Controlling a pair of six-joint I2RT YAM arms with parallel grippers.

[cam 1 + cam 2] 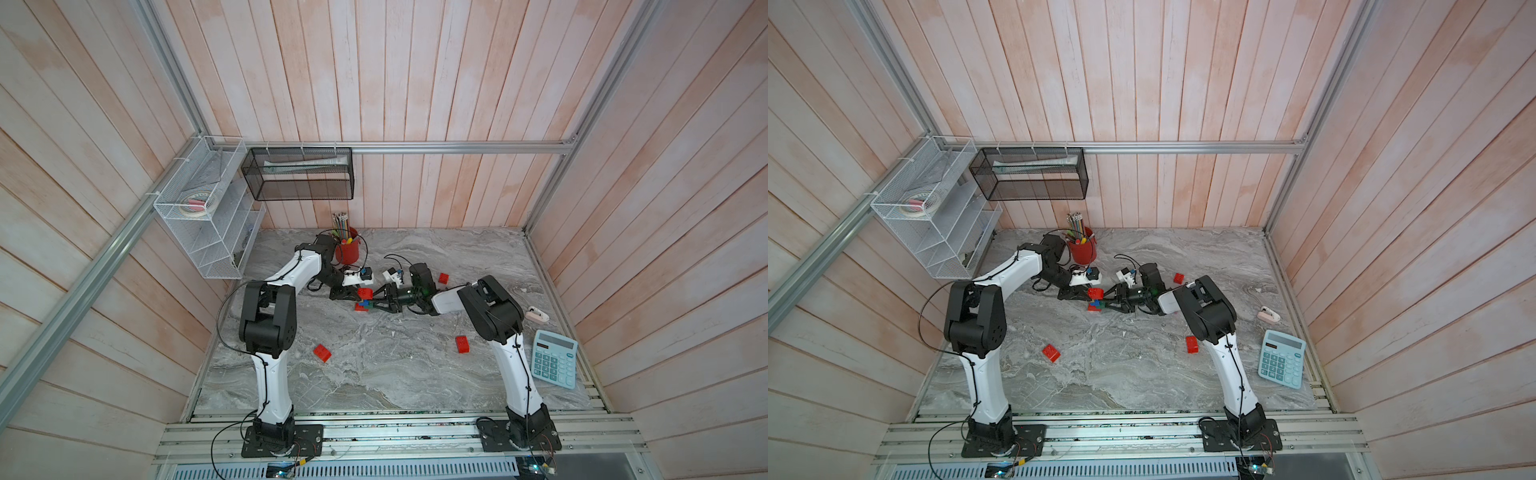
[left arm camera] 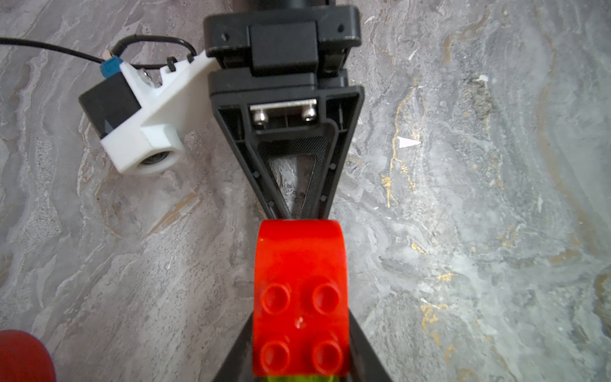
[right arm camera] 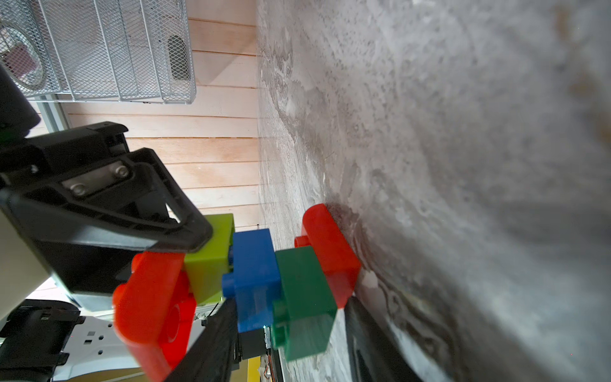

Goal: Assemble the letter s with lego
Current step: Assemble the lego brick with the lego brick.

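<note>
A lego stack (image 1: pixel 364 300) stands mid-table: red brick (image 3: pixel 330 244) on the marble, then dark green (image 3: pixel 304 291), blue (image 3: pixel 254 271), lime green (image 3: pixel 208 264), and a rounded red brick (image 2: pixel 299 264) on top. My left gripper (image 2: pixel 301 317) is shut on the stack's top, a finger (image 3: pixel 132 198) against the lime brick; it also shows in a top view (image 1: pixel 1090 296). My right gripper (image 3: pixel 291 304) reaches in from the opposite side, jaws one above the other around the blue and dark green bricks. Contact there is unclear. Its upper finger (image 2: pixel 244 155) points at the top brick.
Loose red bricks lie at front left (image 1: pixel 322 352), front right (image 1: pixel 461 344) and behind the right arm (image 1: pixel 443 277). A red pencil cup (image 1: pixel 347 251) stands just behind the left gripper. A calculator (image 1: pixel 555 359) and a small pink object (image 1: pixel 537 314) sit at right.
</note>
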